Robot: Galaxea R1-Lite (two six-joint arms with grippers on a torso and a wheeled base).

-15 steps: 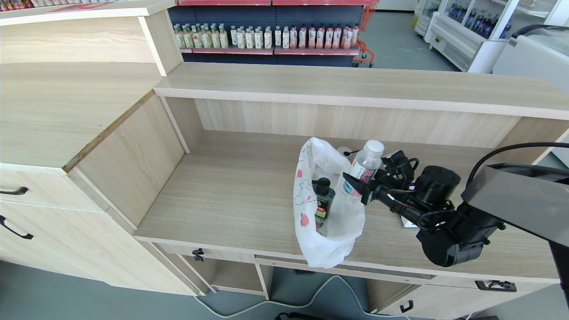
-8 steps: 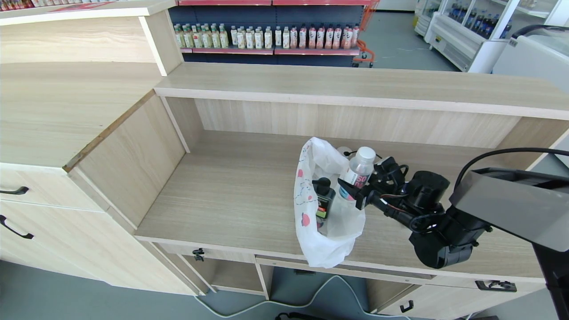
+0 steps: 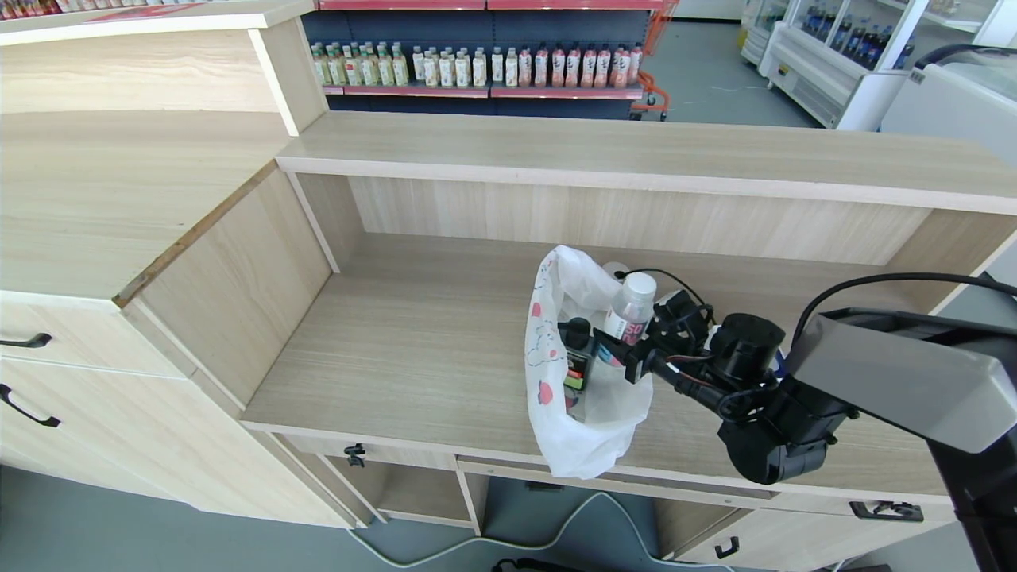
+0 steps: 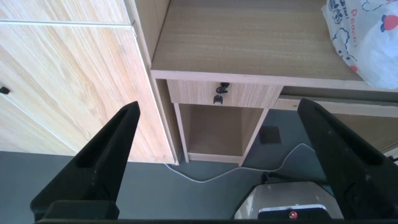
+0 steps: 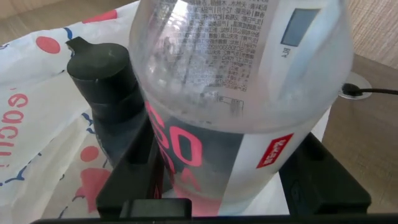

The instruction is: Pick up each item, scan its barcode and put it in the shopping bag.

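Note:
My right gripper is shut on a clear bottle with a white cap and a pink and white label. It holds the bottle upright over the open mouth of the white shopping bag, which stands on the wooden counter. A black pump bottle stands inside the bag, right beside the held bottle. In the right wrist view the black pump bottle and the bag sit just behind the clear bottle. My left gripper hangs open out past the counter's front edge, holding nothing.
A small round disc with a black cable lies on the counter behind the bag. A raised ledge runs along the back and a side wall closes the left. Drawers and an open cubby sit under the counter.
My right gripper has carried the clear bottle left and down, from beside the bag to over its mouth, close to the black pump bottle. The bag has stayed in place.

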